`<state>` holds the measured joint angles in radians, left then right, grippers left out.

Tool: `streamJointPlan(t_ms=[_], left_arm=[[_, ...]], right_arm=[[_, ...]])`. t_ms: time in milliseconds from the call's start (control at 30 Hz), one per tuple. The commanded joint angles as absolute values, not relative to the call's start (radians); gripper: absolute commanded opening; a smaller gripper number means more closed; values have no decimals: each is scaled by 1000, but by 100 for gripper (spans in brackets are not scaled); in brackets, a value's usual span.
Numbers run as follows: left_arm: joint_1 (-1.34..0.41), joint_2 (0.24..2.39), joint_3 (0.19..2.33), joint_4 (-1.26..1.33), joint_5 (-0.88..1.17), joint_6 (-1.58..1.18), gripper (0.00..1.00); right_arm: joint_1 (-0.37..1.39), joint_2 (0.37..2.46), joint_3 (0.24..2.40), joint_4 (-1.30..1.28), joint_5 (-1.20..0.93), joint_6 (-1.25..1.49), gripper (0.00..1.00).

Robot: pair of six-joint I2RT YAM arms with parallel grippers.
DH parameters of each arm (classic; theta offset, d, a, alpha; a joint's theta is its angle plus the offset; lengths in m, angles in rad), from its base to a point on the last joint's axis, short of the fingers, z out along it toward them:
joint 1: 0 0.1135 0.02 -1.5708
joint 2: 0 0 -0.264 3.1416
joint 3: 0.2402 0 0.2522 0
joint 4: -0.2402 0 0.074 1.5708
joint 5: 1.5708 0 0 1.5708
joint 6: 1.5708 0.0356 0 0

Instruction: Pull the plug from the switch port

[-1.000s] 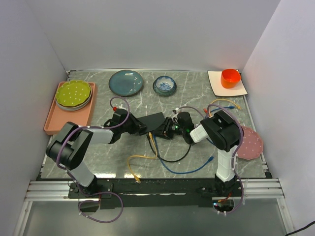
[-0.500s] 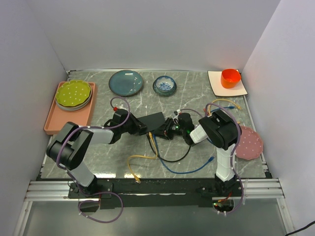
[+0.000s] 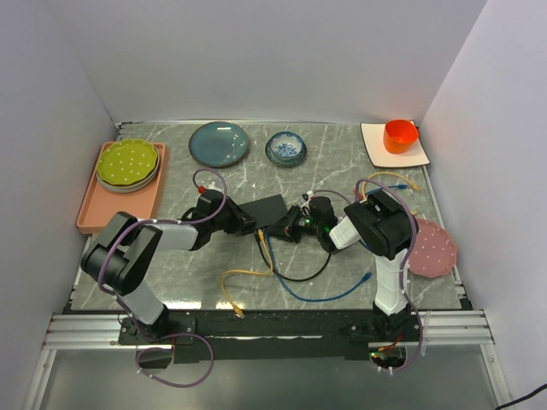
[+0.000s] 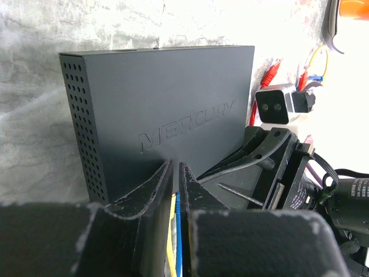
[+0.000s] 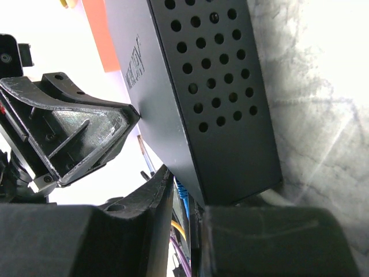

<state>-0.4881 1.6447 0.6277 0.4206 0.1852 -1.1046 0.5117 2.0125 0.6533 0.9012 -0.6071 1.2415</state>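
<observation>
The matte-black switch [image 3: 267, 208] lies mid-table, and shows large in the left wrist view [image 4: 155, 109] and the right wrist view [image 5: 196, 86]. Blue [image 3: 329, 296] and yellow [image 3: 248, 273] cables leave its near edge. My left gripper [image 3: 249, 225] is at the switch's near-left edge, fingers [image 4: 158, 184] almost together, tips against the box. My right gripper [image 3: 291, 227] comes in from the right. It is closed around the ribbed blue plug [image 5: 182, 193] at the switch's edge. That plug also shows behind the left fingers [image 4: 176, 202].
A black cable [image 3: 299, 275] loops in front of the switch. A teal plate [image 3: 219, 143] and a patterned bowl [image 3: 285, 148] stand at the back. An orange cup [image 3: 400, 135] is at back right, a pink plate [image 3: 434, 248] at right. A pink tray [image 3: 102, 209] holds a green plate [image 3: 127, 164] at left.
The right gripper has closed. The left arm and the switch have not visibly moved.
</observation>
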Motion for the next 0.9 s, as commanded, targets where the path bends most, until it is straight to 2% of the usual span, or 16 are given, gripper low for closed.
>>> streamJointPlan(t_ms=[0, 167, 467, 867], left_arm=[[-497, 1644, 609, 423, 172, -1109, 17], [-502, 1646, 598, 503, 261, -1137, 23], [-558, 1723, 618, 540, 302, -1158, 23], [-560, 1715, 672, 405, 209, -1138, 23]], right_arm=[[514, 2040, 640, 925, -598, 1226, 0], [518, 2026, 644, 868, -601, 1152, 0], [518, 2005, 643, 805, -598, 1083, 0], [522, 1931, 580, 746, -640, 997, 0]])
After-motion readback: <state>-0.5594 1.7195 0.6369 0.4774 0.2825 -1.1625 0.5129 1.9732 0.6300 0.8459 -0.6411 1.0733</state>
